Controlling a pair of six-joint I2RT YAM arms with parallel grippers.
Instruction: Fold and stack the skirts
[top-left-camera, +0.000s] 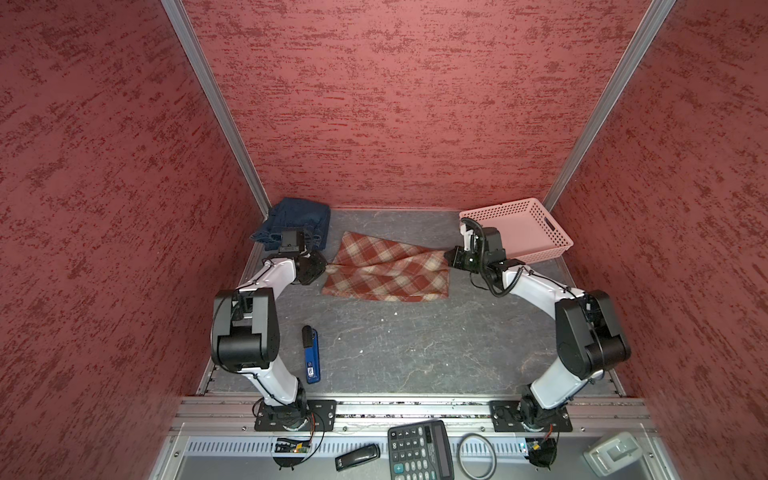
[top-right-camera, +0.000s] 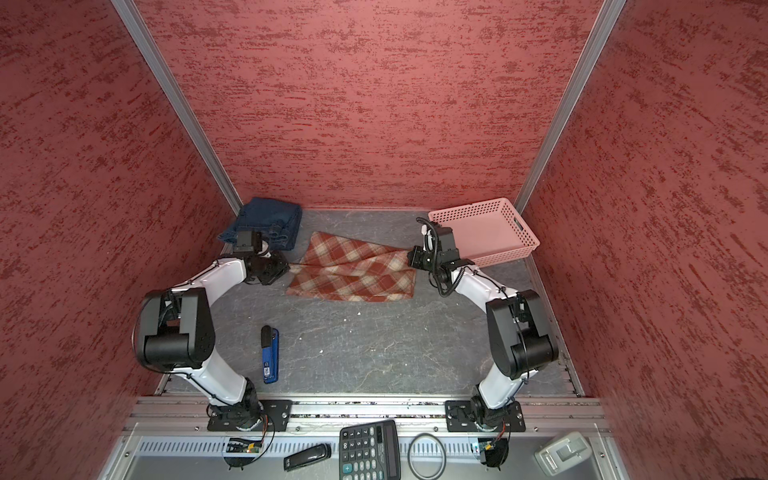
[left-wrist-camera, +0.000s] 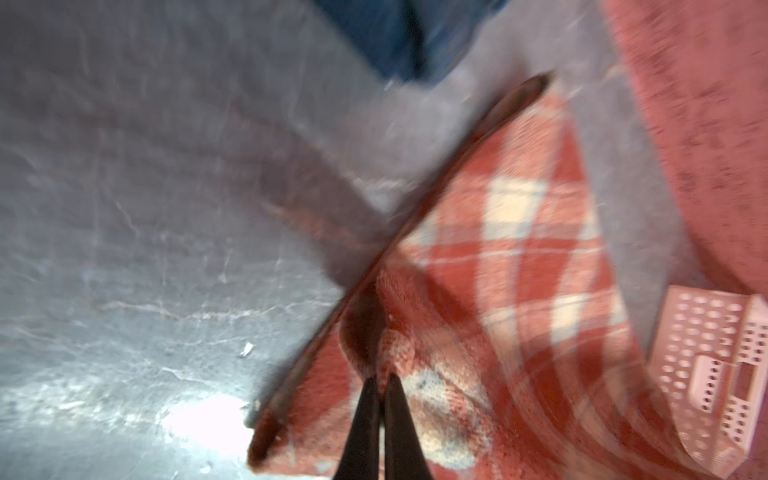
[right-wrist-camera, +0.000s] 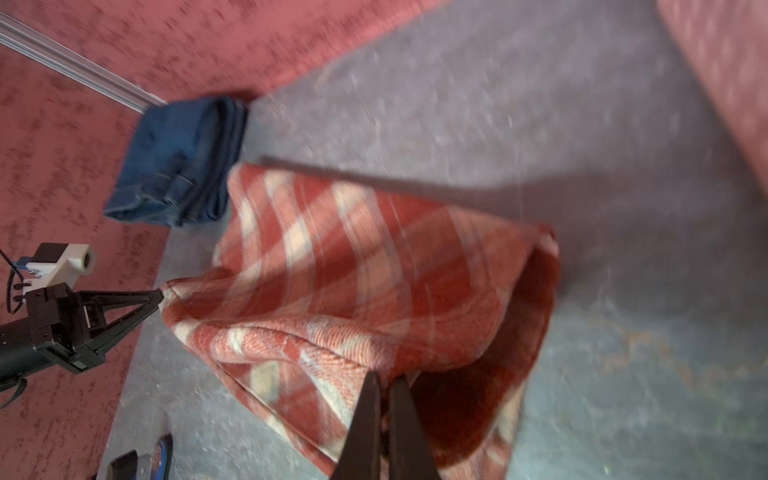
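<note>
Left hand (top-left-camera: 328, 264) is clamped shut on one end of the plaid skirt (top-left-camera: 386, 272), and right hand (top-left-camera: 447, 255) is closed on the opposite end, w/ the cloth strung btwn them toward the back of the tabletop (top-left-camera: 415, 345). The skirt's long axis runs side to side across both top views, from hand to hand. Its raised edge sags in the middle and its near part appears to rest on the tabletop.

The denim pile (top-left-camera: 296, 220) sits in the back left corner, just behind the left hand and just beside that end of the plaid. The left arm is much the nearer to it. The right hand is well apart from the pile, over by the pink basket (top-left-camera: 540, 245). Any carry to the pile would prob. swing leftward and back, w/ the right hand crossing the skirt's whole length.

Hard to read:
- Both wrist views are motion-blurred.
- The left wrist view shows dark fingertips (left-wrist-camera: 365, 415) nipped on a bunched corner, but not how many layers they hold.
- The left arm's camera covers part of the denim in both top views, so whether the pile is one skirt or two can't be told.
- A dark lining shows inside the skirt's open end.
</note>
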